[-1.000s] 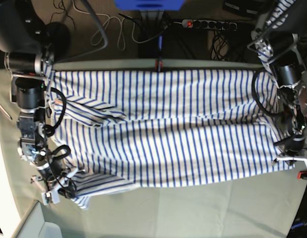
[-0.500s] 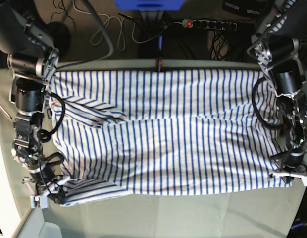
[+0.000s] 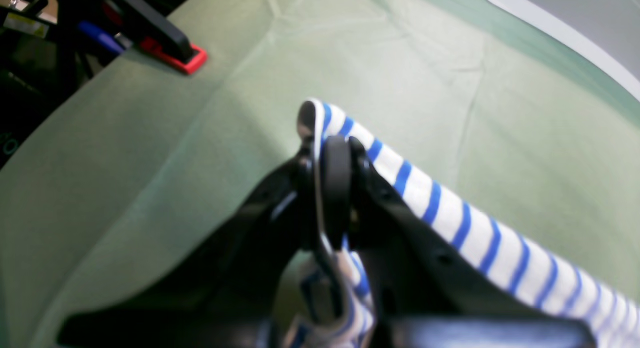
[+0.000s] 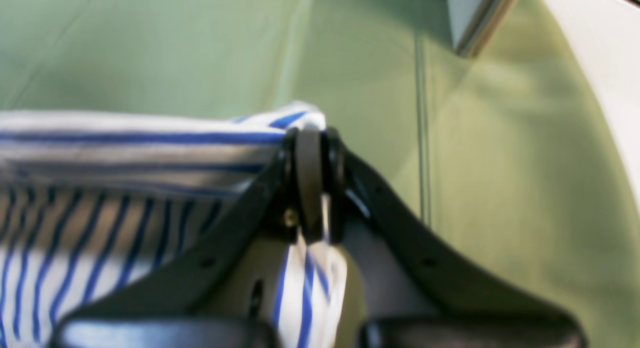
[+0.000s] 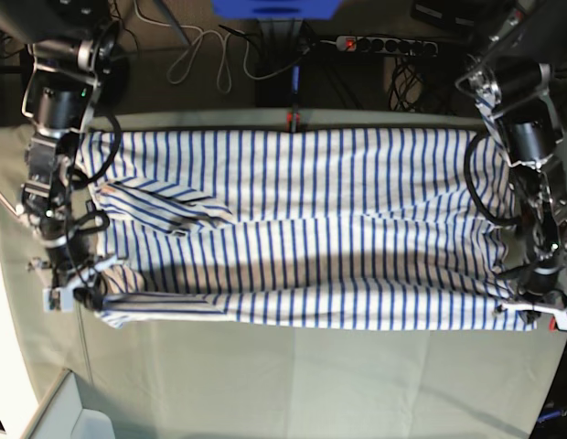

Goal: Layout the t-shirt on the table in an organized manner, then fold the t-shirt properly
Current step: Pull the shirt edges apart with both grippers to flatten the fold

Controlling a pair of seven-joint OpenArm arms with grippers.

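White cotton-looking cloth with blue stripes, that's the t-shirt point(image 5: 311, 247), and it's spread wide across the pale green tabletop point(image 5: 311, 384), with a diagonal bunch of folds over on the right arm's side. Its near edge is pulled between both hands, kinda wavy. Left hand point(image 3: 332, 147) is pinched shut on one corner, a bit of striped fabric poking out past the tips. Right hand point(image 4: 310, 137) is closed tight on the opposite corner, with the edge running off sideways as a loose fold. Past the shirt there's a red-tipped clamp point(image 3: 172, 50) gripping the tabletop's edge, plus a power strip point(image 5: 387, 45) and some loose cables point(image 5: 199, 46) beyond the far side.
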